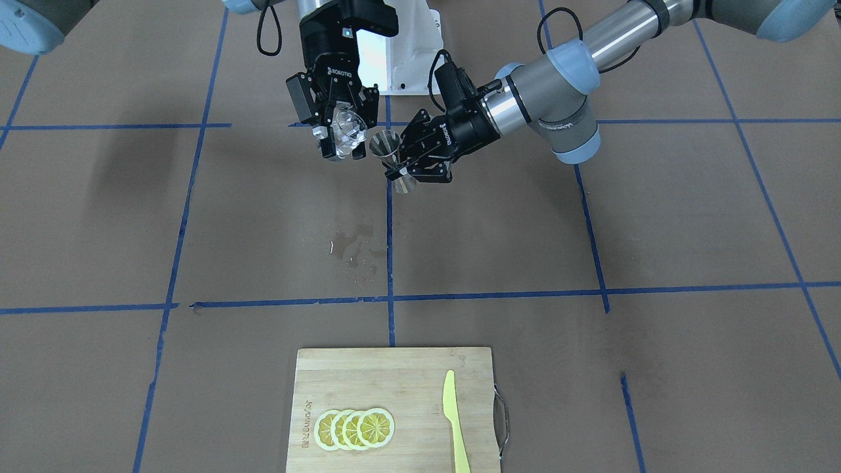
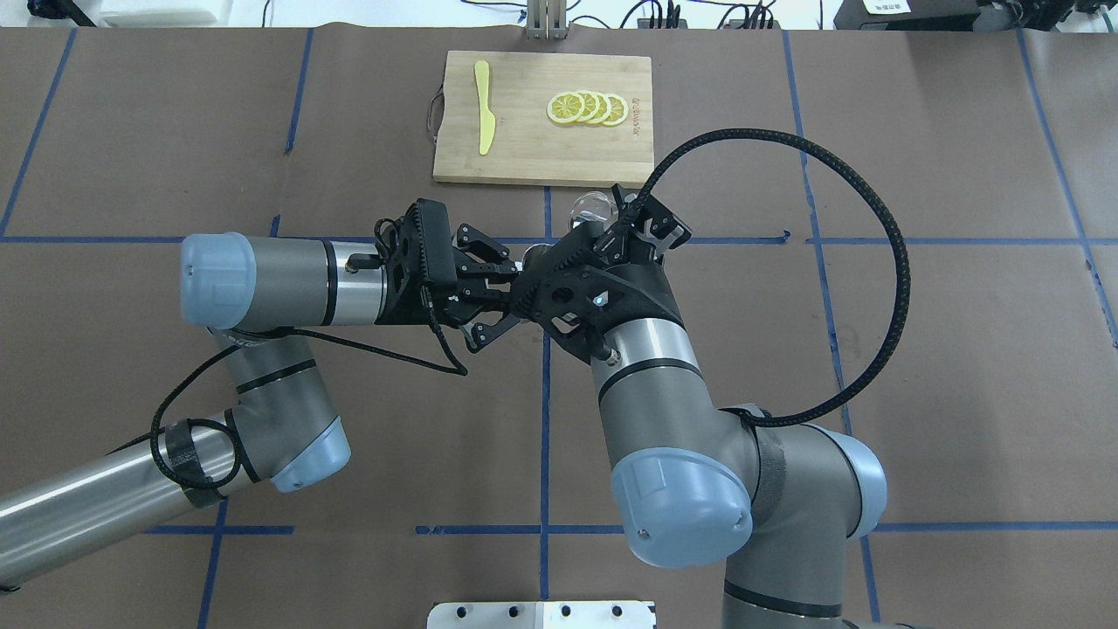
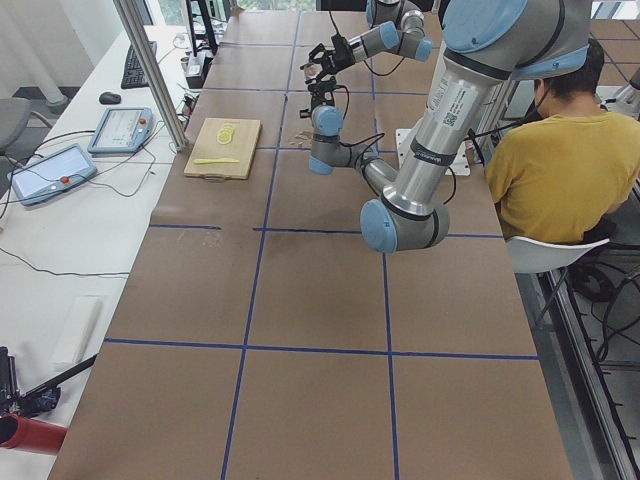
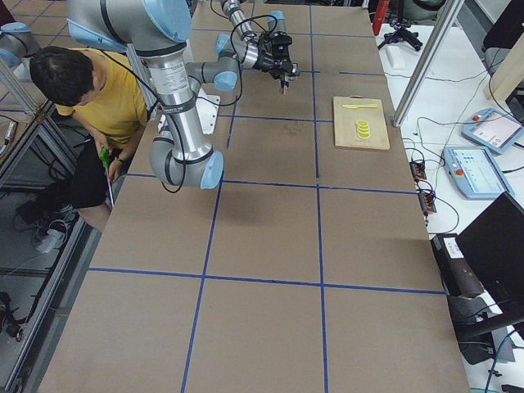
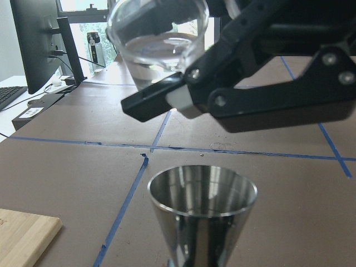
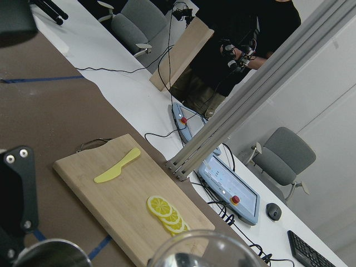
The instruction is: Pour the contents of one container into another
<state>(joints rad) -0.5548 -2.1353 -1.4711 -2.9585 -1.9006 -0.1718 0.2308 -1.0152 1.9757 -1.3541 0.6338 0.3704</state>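
Observation:
The small clear glass cup (image 1: 345, 131) hangs above the table, tilted, with liquid in it, and my right gripper (image 1: 341, 141) is shut on it. Beside it and a little lower stands a steel jigger (image 1: 393, 161), upright, with my left gripper (image 1: 398, 172) shut on its waist. In the left wrist view the cup (image 5: 158, 39) hovers up and to the left of the jigger's open mouth (image 5: 201, 192), apart from it. The right wrist view shows only the cup's rim (image 6: 206, 250) and the jigger's rim (image 6: 53, 255) at the bottom edge. From overhead the cup (image 2: 592, 207) peeks past the right gripper.
A wet patch (image 1: 355, 249) marks the brown table below the grippers. A wooden cutting board (image 1: 394, 381) with lemon slices (image 1: 355, 428) and a yellow knife (image 1: 454, 420) lies at the far side. A person in a yellow shirt (image 3: 555, 160) sits behind the robot.

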